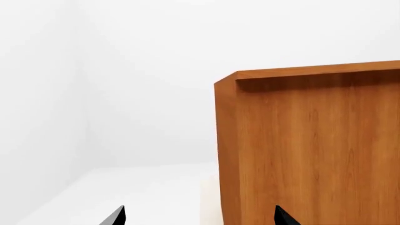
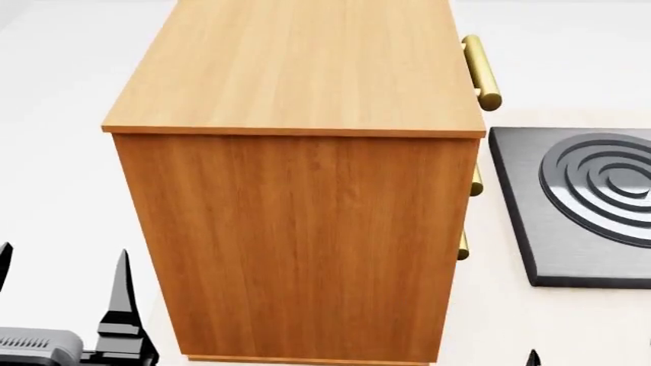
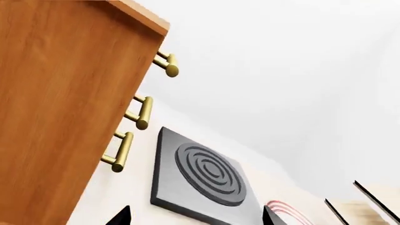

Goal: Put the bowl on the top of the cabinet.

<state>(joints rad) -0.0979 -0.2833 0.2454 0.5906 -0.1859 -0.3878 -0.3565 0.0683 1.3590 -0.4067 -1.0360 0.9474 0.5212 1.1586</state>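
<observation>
The cabinet (image 2: 295, 152) is a tall orange-brown wood-grain box with a flat, bare top and brass bar handles (image 2: 480, 72) on its right-facing front. It stands close ahead in the head view. It also shows in the left wrist view (image 1: 312, 150) and the right wrist view (image 3: 56, 108). The bowl is out of view in every frame. My left gripper (image 2: 63, 274) is open and empty, low at the cabinet's left; its tips frame the cabinet's side (image 1: 200, 218). My right gripper (image 3: 196, 216) is open and empty, low at the cabinet's right; only one tip (image 2: 532, 357) shows in the head view.
A dark grey square burner plate (image 2: 580, 206) with concentric rings lies on the pale counter right of the cabinet, also in the right wrist view (image 3: 200, 176). Beyond it are the edge of a white plate with red rim rings (image 3: 284, 208) and a pale wood rack (image 3: 368, 206).
</observation>
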